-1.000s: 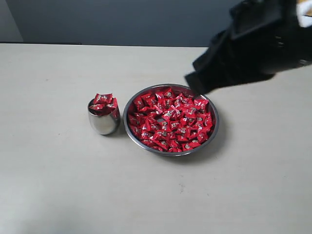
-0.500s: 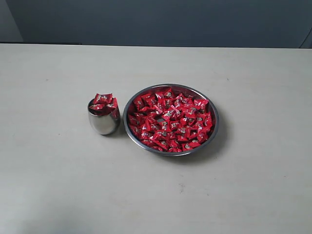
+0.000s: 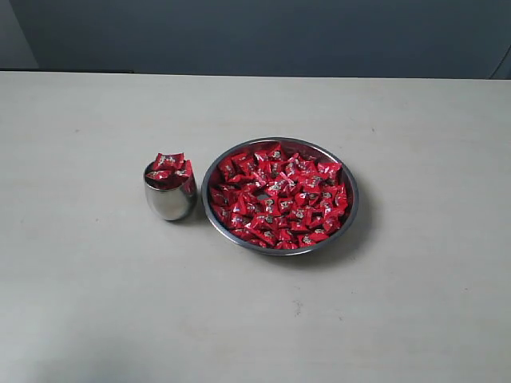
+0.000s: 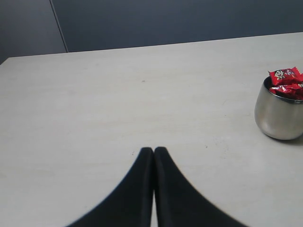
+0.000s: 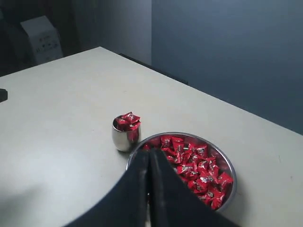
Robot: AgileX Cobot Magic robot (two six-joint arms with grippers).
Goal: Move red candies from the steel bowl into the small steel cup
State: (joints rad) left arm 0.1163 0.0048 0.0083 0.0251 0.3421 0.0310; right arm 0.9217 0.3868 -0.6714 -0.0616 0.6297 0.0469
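Note:
The wide steel bowl (image 3: pixel 350 209) sits mid-table, filled with red candies (image 3: pixel 278 198). Just left of it stands the small steel cup (image 3: pixel 169 199), heaped with several red candies (image 3: pixel 168 166) above its rim. Neither arm shows in the exterior view. In the left wrist view my left gripper (image 4: pixel 154 150) is shut with nothing in it, over bare table, the cup (image 4: pixel 278 114) off to one side. My right gripper (image 5: pixel 148 153) is also shut and empty, raised well above the table, its tips well away from the bowl and only pointing toward its left part with the cup (image 5: pixel 125 137) beside.
The pale table (image 3: pixel 96 303) runs wide on all sides of the bowl and cup. A dark wall (image 3: pixel 255 32) stands behind the far edge. A white box (image 5: pixel 42 39) sits off the table in the right wrist view.
One second ago the right arm hung over the bowl's far right rim in the exterior view. It has withdrawn out of that view. Bowl, cup and candies have not moved.

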